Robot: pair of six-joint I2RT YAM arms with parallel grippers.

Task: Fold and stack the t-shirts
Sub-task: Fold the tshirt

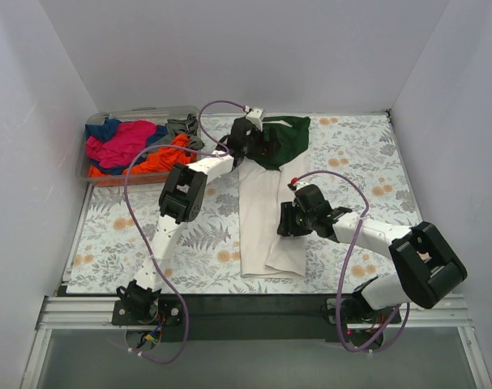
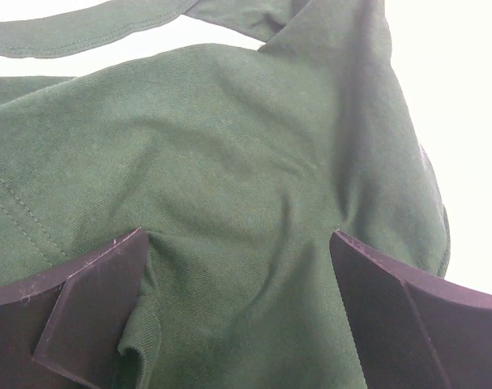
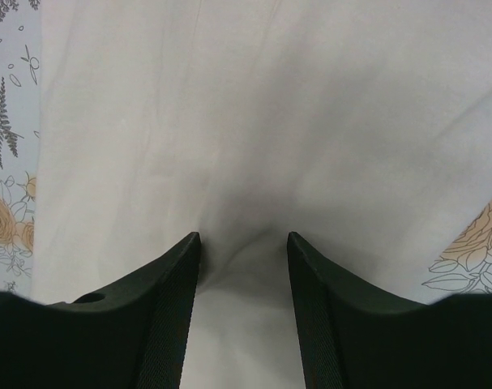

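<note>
i see left gripper (image 2: 237, 243) spread wide on green sleeve (image 2: 229, 138), right gripper (image 3: 243, 239) part open, cream t-shirt (image 1: 260, 223) cloth puckered between its fingers

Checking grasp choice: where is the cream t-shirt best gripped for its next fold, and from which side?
Probably the near hem, from above: the cream t-shirt lies flat as a long strip, green end far, so lifting the hem would halve it.
</note>
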